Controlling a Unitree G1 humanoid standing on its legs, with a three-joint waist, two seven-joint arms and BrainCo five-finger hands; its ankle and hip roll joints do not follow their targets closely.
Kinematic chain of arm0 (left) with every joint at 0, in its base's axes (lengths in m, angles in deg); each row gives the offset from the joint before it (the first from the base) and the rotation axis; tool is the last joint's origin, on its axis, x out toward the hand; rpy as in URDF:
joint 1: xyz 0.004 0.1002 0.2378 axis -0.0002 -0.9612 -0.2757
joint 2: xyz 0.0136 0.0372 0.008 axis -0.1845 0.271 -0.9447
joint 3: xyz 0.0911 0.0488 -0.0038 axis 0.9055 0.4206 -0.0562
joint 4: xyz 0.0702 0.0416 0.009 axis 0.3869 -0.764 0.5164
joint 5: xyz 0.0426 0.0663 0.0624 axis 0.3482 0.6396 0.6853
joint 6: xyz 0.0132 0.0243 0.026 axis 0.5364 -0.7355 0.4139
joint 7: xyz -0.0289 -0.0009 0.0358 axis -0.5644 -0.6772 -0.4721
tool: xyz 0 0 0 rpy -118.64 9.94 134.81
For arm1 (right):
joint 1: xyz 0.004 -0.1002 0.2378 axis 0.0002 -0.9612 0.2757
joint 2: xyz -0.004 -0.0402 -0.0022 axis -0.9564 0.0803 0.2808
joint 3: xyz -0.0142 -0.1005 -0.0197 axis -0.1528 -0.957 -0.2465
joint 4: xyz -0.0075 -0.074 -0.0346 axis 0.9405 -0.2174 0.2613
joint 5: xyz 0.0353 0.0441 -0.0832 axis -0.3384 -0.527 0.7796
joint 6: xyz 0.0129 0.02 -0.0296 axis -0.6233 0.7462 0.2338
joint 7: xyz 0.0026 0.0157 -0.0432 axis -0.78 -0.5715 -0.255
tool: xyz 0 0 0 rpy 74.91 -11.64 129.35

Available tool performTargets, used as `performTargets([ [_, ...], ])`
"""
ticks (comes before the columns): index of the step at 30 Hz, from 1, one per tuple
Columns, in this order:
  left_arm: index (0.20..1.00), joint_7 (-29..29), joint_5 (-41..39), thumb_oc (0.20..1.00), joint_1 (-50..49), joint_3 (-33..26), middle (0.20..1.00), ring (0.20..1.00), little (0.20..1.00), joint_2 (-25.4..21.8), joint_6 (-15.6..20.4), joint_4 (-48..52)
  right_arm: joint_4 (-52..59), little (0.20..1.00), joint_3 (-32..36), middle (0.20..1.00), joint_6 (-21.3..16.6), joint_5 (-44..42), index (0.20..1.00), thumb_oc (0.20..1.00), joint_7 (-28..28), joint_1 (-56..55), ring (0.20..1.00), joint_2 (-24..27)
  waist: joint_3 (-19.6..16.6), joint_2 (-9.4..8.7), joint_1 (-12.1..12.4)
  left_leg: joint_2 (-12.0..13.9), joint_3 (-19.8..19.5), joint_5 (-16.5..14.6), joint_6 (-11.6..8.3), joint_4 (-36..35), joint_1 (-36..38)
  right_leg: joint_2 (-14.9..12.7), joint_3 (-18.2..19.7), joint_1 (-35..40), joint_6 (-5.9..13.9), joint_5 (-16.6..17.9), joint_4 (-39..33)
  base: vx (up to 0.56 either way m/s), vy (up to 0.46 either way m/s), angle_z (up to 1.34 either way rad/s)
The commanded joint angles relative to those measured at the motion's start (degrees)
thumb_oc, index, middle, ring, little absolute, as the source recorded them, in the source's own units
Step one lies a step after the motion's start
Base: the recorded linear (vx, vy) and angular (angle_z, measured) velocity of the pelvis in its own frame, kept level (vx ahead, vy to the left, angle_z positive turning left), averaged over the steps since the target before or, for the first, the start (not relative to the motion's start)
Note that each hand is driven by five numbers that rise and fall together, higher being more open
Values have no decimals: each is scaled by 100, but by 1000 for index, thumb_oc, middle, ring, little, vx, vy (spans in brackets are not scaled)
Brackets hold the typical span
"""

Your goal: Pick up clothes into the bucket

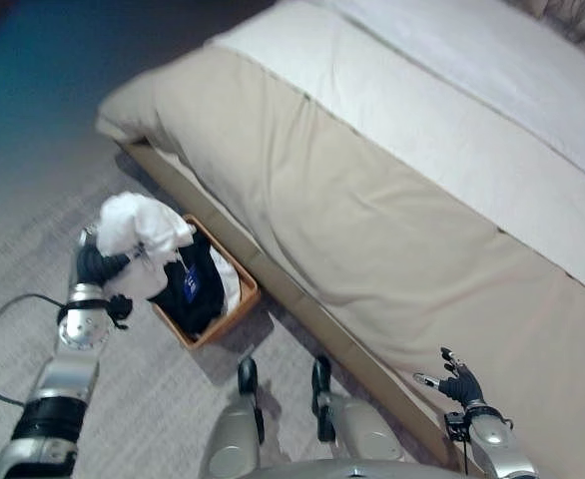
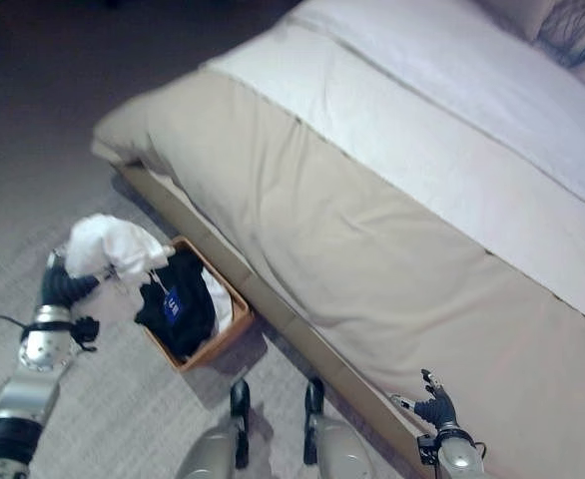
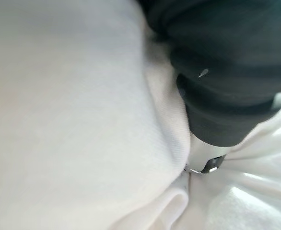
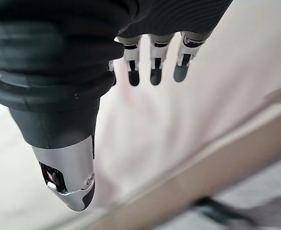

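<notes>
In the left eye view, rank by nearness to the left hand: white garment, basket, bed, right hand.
1. White garment: bunched over the left hand, touching it.
2. Basket: on the floor just beside that hand, dark clothes inside.
3. Bed: beyond the basket.
4. Right hand: far side, against the bed's edge.

Dim, bluish light where I look down; the floor (image 1: 33,120) at the far left corner sinks into near black, while the bed (image 1: 452,130) catches the brightest light. A soft shadow lies under the basket (image 1: 235,299). At my left wrist the white cloth (image 3: 59,110) glares, blurred by closeness.
</notes>
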Motion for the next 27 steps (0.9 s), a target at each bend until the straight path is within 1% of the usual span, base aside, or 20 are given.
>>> performTargets([
  [1,200,479,-356,200,461,-198,200,200,200,-378,322,-110,22,1000,-384,1000,-145,89,1000,1000,257,111,1000,154,-31,-245,-98,-34,-184,-889,230,1249,-424,-391,309,-167,431,550,-223,-81,3,-5],
  [3,200,685,-421,200,809,-69,200,200,200,-519,297,-432,-111,1000,-460,1000,-143,42,1000,1000,368,229,1000,134,161,-321,-119,-38,-211,-894,228,1392,-692,-391,297,-400,439,566,-178,-80,8,-2],
  [4,200,775,-464,200,1161,110,200,200,200,-668,270,-502,-109,1000,-502,1000,-155,-46,1000,1000,438,327,1000,152,356,-405,-152,-46,-242,-887,224,1525,-969,-398,264,-619,438,573,-109,-71,3,3],
  [5,200,776,-465,200,1172,118,200,200,200,-670,270,-507,-110,1000,-497,1000,-155,-46,1000,1000,438,329,1000,149,351,-402,-152,-46,-247,-890,224,1536,-986,-397,259,-631,437,571,-104,-90,-3,12],
  [6,200,904,-517,200,1512,294,200,200,200,-812,245,-797,-195,1000,-571,1000,-185,-134,1000,1000,551,426,1000,130,532,-475,-179,-69,-287,-890,231,1689,-1245,-408,224,-838,435,565,-5,-42,2,14],
  [7,200,904,-520,200,1533,309,200,200,200,-815,250,-810,-199,1000,-565,1000,-187,-134,1000,1000,552,430,1000,125,531,-473,-175,-68,-291,-893,231,1700,-1260,-406,221,-848,435,563,0,-93,16,18],
  [8,200,1008,-420,200,1839,515,200,200,200,-967,195,-862,-166,1000,-607,1000,-219,-217,1000,1000,629,577,1000,134,716,-529,-199,-87,-330,-912,242,1869,-1545,-415,153,-1091,442,546,139,-52,16,11],
  [9,200,1009,-421,200,1855,528,200,200,200,-969,198,-871,-167,1000,-601,1000,-220,-217,1000,1000,629,579,1000,130,710,-525,-197,-86,-334,-915,242,1881,-1564,-414,150,-1105,442,544,144,-88,38,10],
  [10,200,1061,-411,200,2158,693,200,200,200,-1125,174,-1049,-103,1000,-630,1000,-263,-306,1000,1000,703,649,1000,162,860,-556,-232,-104,-362,-946,257,2050,-1807,-420,124,-1335,440,529,281,-62,38,14],
  [11,200,1088,-433,200,2318,809,200,200,200,-1192,169,-1165,-102,1000,-648,1000,-290,-345,1000,1000,749,704,1000,154,942,-583,-253,-109,-385,-974,275,2167,-1962,-430,107,-1495,449,515,397,-62,38,13],
  [12,200,1088,-433,200,2318,809,200,200,200,-1192,169,-1165,-102,1000,-648,1000,-290,-345,1000,1000,749,704,1000,154,942,-583,-253,-109,-385,-974,275,2167,-1962,-430,107,-1495,449,515,397,-64,38,11],
  [13,200,1104,-507,200,2625,973,200,200,200,-1270,153,-1266,-24,1000,-681,1000,-320,-400,1000,1000,812,803,1000,176,1055,-608,-279,-123,-421,-1018,298,2361,-2245,-440,75,-1756,451,496,545,37,35,4],
  [14,200,1117,-537,200,2761,1061,200,200,200,-1301,145,-1361,35,1000,-703,1000,-360,-419,1000,1000,859,808,1000,188,1085,-565,-267,-80,-487,-1252,288,2501,-2316,-375,97,-1837,490,328,681,25,47,6],
  [16,200,1124,-613,200,3000,1248,200,200,200,-1351,135,-1490,75,1000,-714,1000,-419,-502,1000,1000,945,871,1000,190,1108,-547,-296,-101,-533,-1306,314,2693,-2640,-405,66,-2163,495,260,907,28,31,9],
  [17,200,1123,-616,200,3020,1260,200,200,200,-1354,139,-1500,73,1000,-709,1000,-420,-503,1000,1000,945,878,1000,186,1107,-542,-296,-101,-539,-1310,314,2709,-2663,-406,61,-2182,495,254,921,0,23,9],
  [19,200,1153,-608,200,3125,1346,200,200,200,-1434,142,-1436,120,1000,-714,1000,-452,-550,1000,1000,999,951,1000,196,1109,-541,-321,-123,-582,-1347,338,2865,-2969,-411,43,-2473,496,224,1074,-5,11,2],
  [22,200,1168,-607,200,3346,1506,200,200,200,-1482,118,-1616,224,1000,-761,1000,-526,-622,1000,1000,1103,1041,1000,241,1109,-582,-381,-133,-654,-1382,363,3076,-3407,-417,17,-2898,496,184,1247,0,0,0],
  [23,749,1197,-612,749,3385,1526,749,749,749,-1490,104,-1641,235,1000,-762,1000,-542,-631,1000,1000,1116,1054,1000,245,1109,-586,-380,-131,-665,-1388,362,3121,-3502,-420,11,-2977,499,167,1281,7,-1,3],
  [24,1000,1198,-613,1000,3391,1529,1000,1000,1000,-1490,104,-1642,234,1000,-760,1000,-542,-631,1000,1000,1116,1057,1000,244,1109,-583,-379,-131,-667,-1390,362,3128,-3511,-419,9,-2984,499,166,1286,0,0,0],
  [27,1000,1236,-758,1000,3683,1677,1000,1000,1000,-1432,37,-1902,274,1000,-799,1000,-587,-723,1000,1000,1189,1085,1000,242,1109,-609,-407,-142,-724,-1399,370,3233,-3775,-437,-60,-3239,502,144,1389,7,-4,3],
])
